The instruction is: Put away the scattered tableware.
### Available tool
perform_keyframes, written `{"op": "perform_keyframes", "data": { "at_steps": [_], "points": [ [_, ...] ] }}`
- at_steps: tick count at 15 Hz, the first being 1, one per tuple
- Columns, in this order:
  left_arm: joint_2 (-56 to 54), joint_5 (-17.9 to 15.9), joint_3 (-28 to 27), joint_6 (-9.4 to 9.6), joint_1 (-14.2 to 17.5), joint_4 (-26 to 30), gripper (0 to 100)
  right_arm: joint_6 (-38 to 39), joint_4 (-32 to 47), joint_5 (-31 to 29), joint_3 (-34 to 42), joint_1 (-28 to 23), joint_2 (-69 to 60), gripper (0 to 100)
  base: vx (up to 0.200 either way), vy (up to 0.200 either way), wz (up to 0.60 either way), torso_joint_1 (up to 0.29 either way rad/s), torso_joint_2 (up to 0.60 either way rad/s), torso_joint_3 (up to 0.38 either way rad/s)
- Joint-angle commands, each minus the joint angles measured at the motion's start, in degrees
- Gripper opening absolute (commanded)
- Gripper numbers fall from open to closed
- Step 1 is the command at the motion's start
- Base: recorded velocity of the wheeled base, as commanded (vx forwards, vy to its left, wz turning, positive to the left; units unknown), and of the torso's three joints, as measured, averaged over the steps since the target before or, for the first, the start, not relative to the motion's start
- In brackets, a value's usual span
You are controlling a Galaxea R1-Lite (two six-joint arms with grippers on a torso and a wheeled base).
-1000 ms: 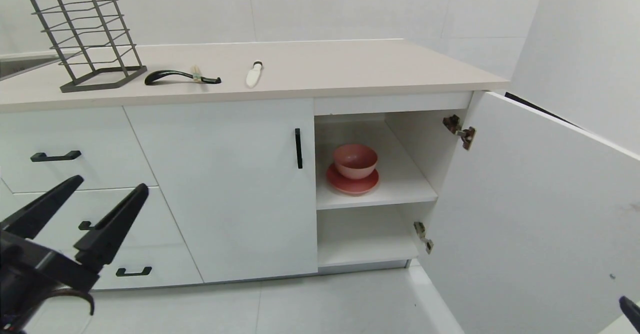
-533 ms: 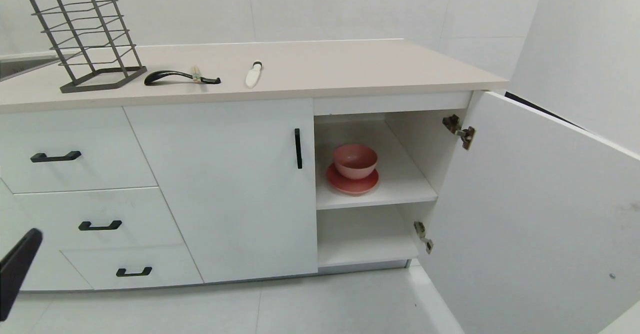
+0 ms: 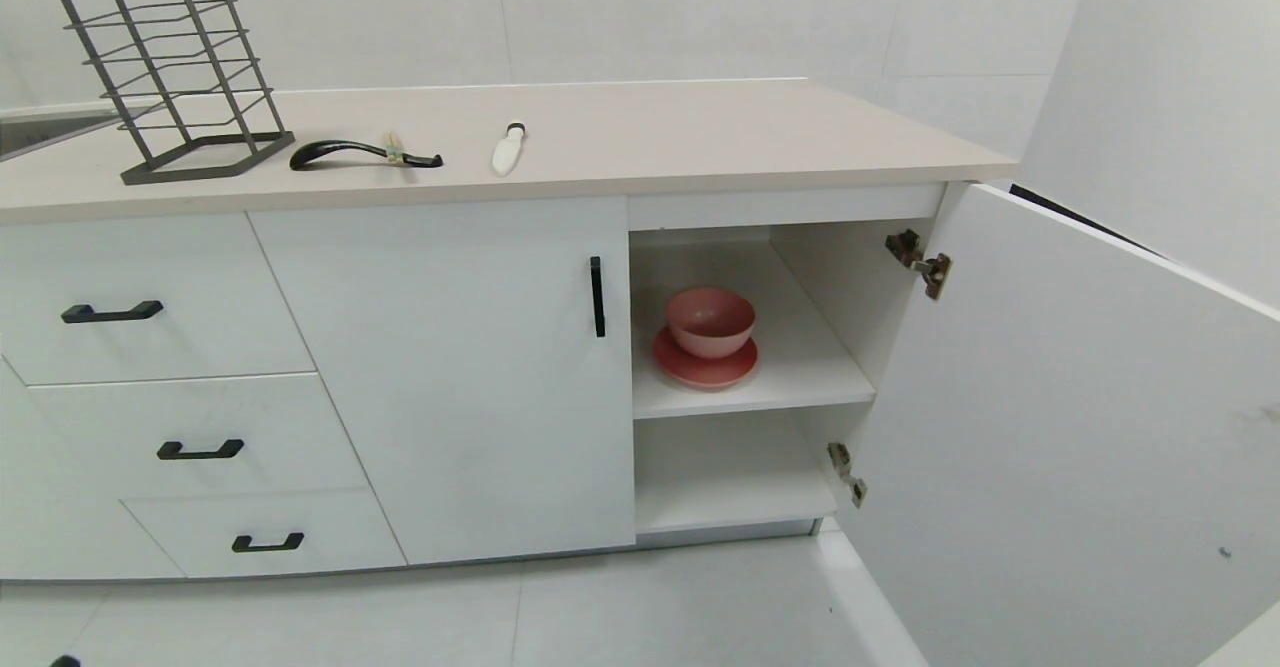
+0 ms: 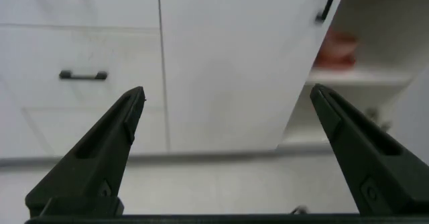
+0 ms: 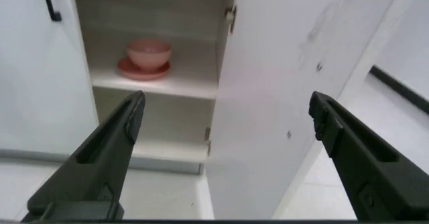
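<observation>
A white-tiled kitchen with a long beige countertop [image 3: 650,137] over white cabinets. On the countertop lies a black ladle [image 3: 340,154]. A dark wire rack [image 3: 165,67] stands at its 9 o'clock, and a small white utensil [image 3: 508,149] with a dark end lies at its 3 o'clock. A thin pale wooden piece [image 3: 394,145] rests across the ladle's handle; what it is I cannot tell.

From the white utensil, at about 4 o'clock and lower, the cabinet door [image 3: 1050,397] stands open. On the upper shelf a pink bowl [image 3: 711,321] sits on a red plate [image 3: 704,365].

The left gripper [image 4: 228,93] has its jaws wide apart and holds nothing, facing the cabinet fronts. The right gripper [image 5: 226,98] is likewise spread and empty, facing the open cabinet.

The ladle looks light and stiff. It lies low on a smooth top, so it may slide; the middle of the handle seems the best hold. The white utensil looks smooth and perhaps brittle, so I would pinch it across its wider part.

No label or writing can be read.
</observation>
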Motion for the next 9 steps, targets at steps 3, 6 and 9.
{"op": "perform_keyframes", "data": {
  "at_steps": [3,6,9],
  "points": [
    [-5.3,0.2,0.0,7.28,1.3,11.7,100,6.9,6.2,-5.6,0.6,0.5,-4.2,100,0.000,0.000,0.00,0.000,0.00,0.000],
    [-5.3,0.4,0.0,7.37,1.3,11.8,100,7.7,6.2,-6.0,0.7,0.5,-4.3,100,0.000,0.000,0.00,0.000,0.00,0.000],
    [-5.3,0.4,0.0,7.37,1.3,11.9,100,7.5,6.3,-7.4,0.6,0.5,-4.3,100,0.000,0.000,0.00,0.000,0.00,0.000]
  ]
}}
